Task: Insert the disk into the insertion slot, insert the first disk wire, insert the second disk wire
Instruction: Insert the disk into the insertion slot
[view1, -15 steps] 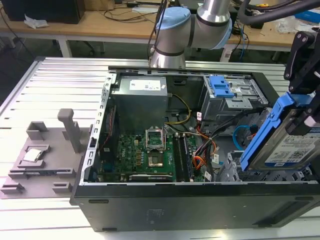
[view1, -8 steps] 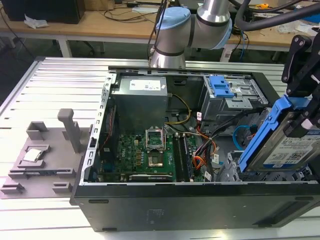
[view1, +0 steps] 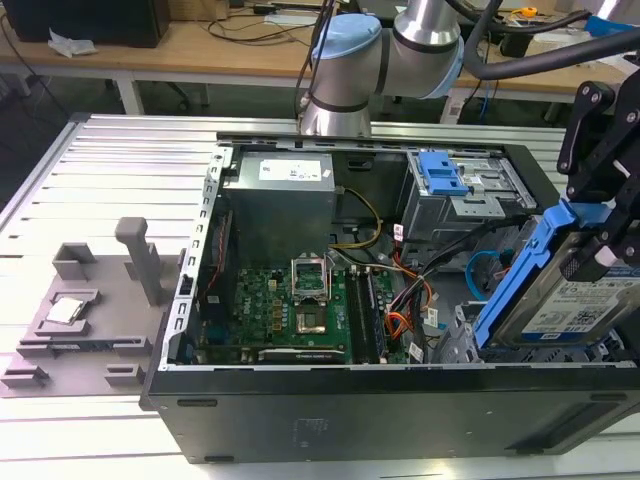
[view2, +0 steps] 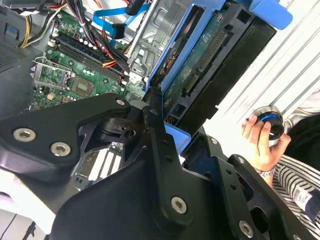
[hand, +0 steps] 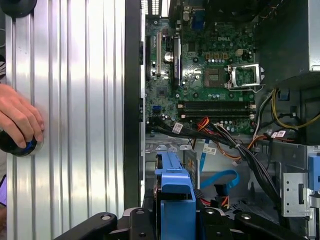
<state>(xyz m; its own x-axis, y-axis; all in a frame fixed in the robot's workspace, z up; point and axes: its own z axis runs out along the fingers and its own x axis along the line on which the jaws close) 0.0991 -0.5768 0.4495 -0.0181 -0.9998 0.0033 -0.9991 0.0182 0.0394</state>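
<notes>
Gripper, jaws pinching the blue-framed disk, holds it tilted over the drive cage; insertion step underway, levelling likely needed.

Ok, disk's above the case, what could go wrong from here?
The disk hangs tilted in the gripper; entering at that slant, it may jam on the slot's sheet metal. The blue cable and orange wires lie loose close to the disk and could get pinched under it.
</notes>
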